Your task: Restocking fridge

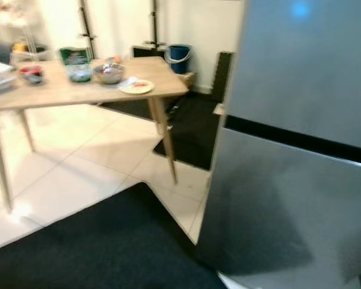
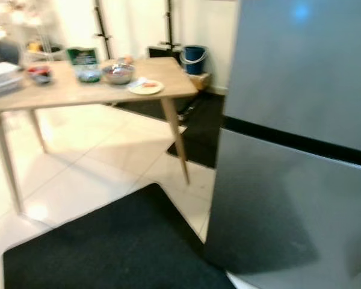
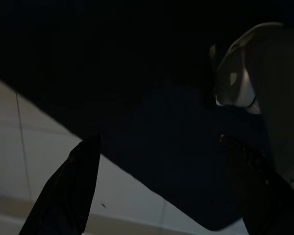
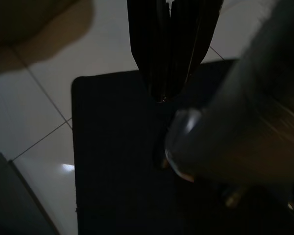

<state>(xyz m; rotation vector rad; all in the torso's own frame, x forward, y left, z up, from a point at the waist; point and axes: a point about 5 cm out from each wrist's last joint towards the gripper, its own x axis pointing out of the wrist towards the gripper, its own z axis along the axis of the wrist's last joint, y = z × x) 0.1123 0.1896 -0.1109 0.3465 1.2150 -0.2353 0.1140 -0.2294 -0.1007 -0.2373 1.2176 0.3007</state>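
Standing shut beside the wooden desk (image 1: 66,93), the tall fridge (image 1: 301,150) shows smooth, rigid grey steel doors, likely heavy to swing and with no handle visible, while the left claw (image 3: 159,188) hangs spread and empty and the right claw (image 4: 169,46) hangs closed on nothing above the dark mat (image 1: 108,247).

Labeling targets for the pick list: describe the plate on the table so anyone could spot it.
Left of the grey fridge stands a wooden table. At the table's corner nearest the fridge lies the plate. It is flat and pale with something reddish on it, unlike the metal bowl just behind it.
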